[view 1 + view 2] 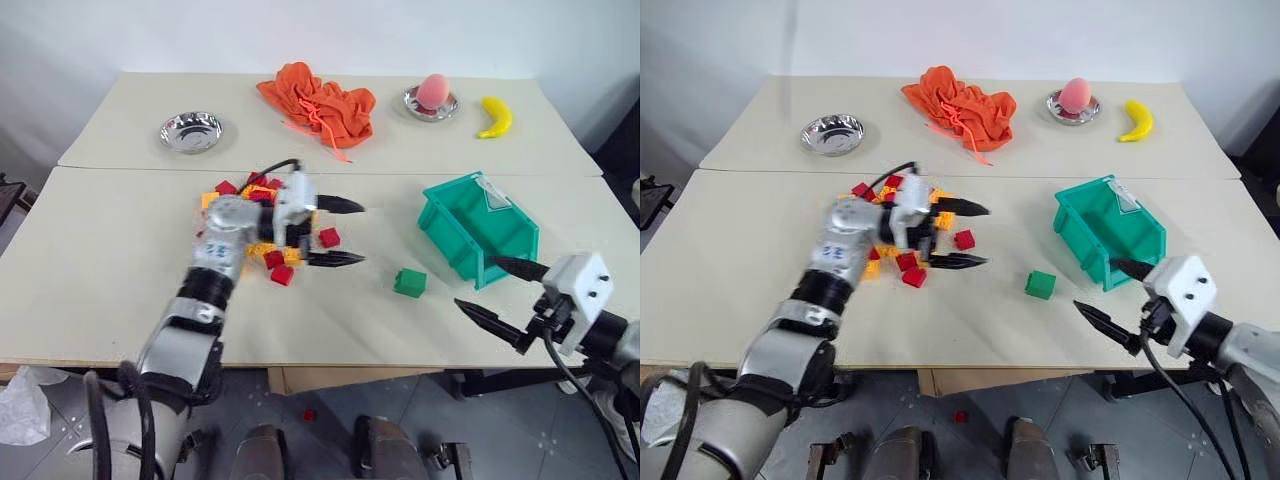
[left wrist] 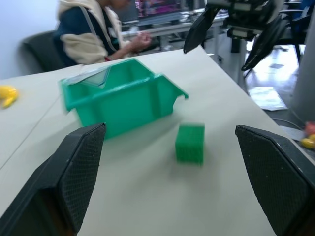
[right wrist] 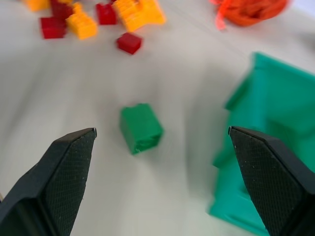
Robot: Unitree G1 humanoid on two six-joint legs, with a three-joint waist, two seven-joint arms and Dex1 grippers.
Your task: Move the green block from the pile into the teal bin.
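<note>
1 whitish label [image 1: 494, 194] | teal bin [image 1: 478, 232] back rim | writing unreadable

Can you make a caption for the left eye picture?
Green block lies between pile and teal bin, both grippers open.

Left hand [image 1: 345, 232] points level across the front, fingers spread; right hand [image 1: 490, 288] points nearly level, fingers spread.

The 2 head views looked forward and down from above the table [image 1: 100, 300], taking in its whole top. The left wrist view sat low near the surface, facing the green block [image 2: 190, 142] and the teal bin [image 2: 123, 96] close by. The right wrist view looked down on that same block and bin, with the pile [image 3: 93, 17] beyond.
</note>
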